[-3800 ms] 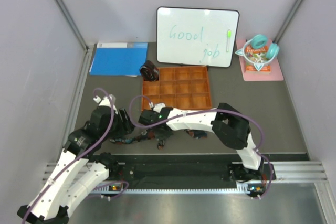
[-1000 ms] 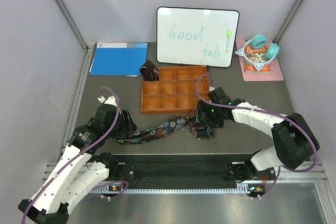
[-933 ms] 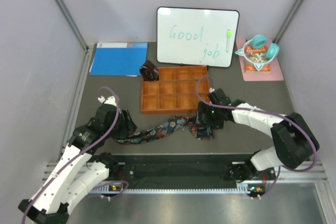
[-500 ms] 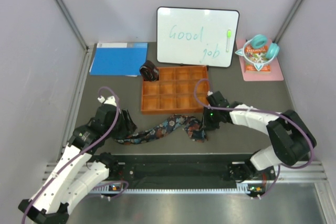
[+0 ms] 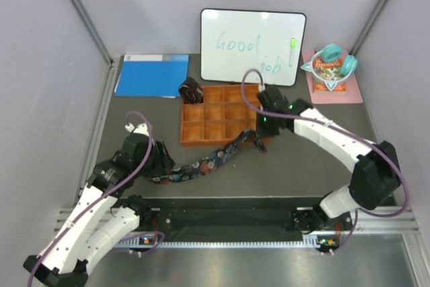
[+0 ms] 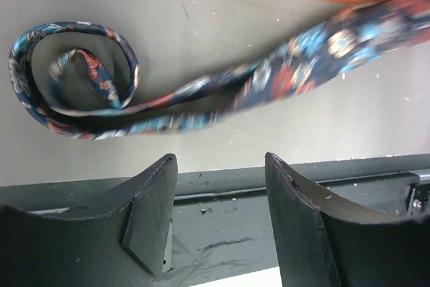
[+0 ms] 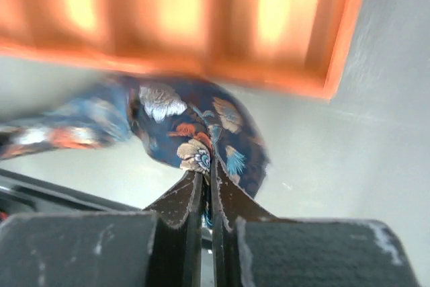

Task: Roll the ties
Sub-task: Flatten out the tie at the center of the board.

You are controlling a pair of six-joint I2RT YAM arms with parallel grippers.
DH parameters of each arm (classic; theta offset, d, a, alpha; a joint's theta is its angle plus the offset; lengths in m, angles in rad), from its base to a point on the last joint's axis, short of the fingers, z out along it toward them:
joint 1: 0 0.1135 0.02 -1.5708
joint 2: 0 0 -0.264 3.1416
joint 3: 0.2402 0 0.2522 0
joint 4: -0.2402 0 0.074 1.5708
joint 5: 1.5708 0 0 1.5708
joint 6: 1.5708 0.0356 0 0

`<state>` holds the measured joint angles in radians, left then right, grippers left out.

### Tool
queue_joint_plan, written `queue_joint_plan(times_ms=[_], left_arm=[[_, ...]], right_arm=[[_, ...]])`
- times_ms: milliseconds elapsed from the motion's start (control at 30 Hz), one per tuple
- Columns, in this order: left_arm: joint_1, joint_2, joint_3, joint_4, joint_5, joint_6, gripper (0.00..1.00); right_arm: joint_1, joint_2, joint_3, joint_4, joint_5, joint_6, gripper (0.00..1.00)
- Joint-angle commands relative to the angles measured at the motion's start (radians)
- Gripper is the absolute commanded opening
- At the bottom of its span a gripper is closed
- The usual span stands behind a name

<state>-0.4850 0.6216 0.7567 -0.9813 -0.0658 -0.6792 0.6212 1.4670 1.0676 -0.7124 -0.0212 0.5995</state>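
Note:
A navy floral tie (image 5: 215,159) stretches across the dark mat from a loose curl near my left gripper to its wide end at the orange tray's front edge. My right gripper (image 7: 207,166) is shut on that wide end (image 7: 195,132) and holds it lifted just in front of the tray. In the left wrist view the tie's (image 6: 201,92) narrow end forms a loose loop (image 6: 74,72). My left gripper (image 6: 218,166) is open, nothing between its fingers, just nearer than the loop. A dark brown-maroon tie (image 5: 191,90) sits coiled at the tray's back left corner.
The orange compartment tray (image 5: 225,122) lies mid-table. Behind it stand a whiteboard (image 5: 252,46), a blue folder (image 5: 151,75) at the left, and a pink pad with teal headphones (image 5: 330,65) at the right. A metal rail (image 5: 269,216) runs along the near edge.
My right gripper has shut on the floral tie's wide end and pulled it up and back toward the tray, straightening the tie. The left arm has stayed put.

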Motion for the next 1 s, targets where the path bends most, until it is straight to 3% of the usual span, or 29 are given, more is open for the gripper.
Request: queue_joint_plan(times_ms=[0,167,267,367,533,700,833,967], left_arm=[[0.005,-0.010,0.058,0.018,0.032,-0.019,0.60],[0.005,-0.013,0.141,0.021,0.060,-0.014,0.60],[0.003,-0.013,0.170,0.073,0.209,0.015,0.60],[0.003,0.001,0.161,0.141,0.337,0.023,0.60],[0.003,0.035,0.133,0.211,0.362,0.010,0.62],[-0.012,0.082,0.184,0.331,0.354,-0.019,0.62],[-0.047,0.139,0.196,0.493,0.362,-0.014,0.64],[-0.201,0.199,0.222,0.593,0.230,-0.002,0.65]], right_arm=[[0.025,-0.042,0.464,-0.251,0.200,-0.177,0.00],[0.098,0.009,0.938,-0.383,0.273,-0.306,0.00],[0.147,0.061,1.166,-0.467,0.297,-0.343,0.00],[0.225,0.084,1.277,-0.486,0.354,-0.377,0.00],[0.389,0.064,1.282,-0.411,0.466,-0.447,0.00],[0.566,0.064,1.290,-0.297,0.690,-0.544,0.00],[0.612,0.139,1.298,-0.240,0.937,-0.679,0.00],[0.614,0.294,1.347,-0.269,1.109,-0.751,0.00]])
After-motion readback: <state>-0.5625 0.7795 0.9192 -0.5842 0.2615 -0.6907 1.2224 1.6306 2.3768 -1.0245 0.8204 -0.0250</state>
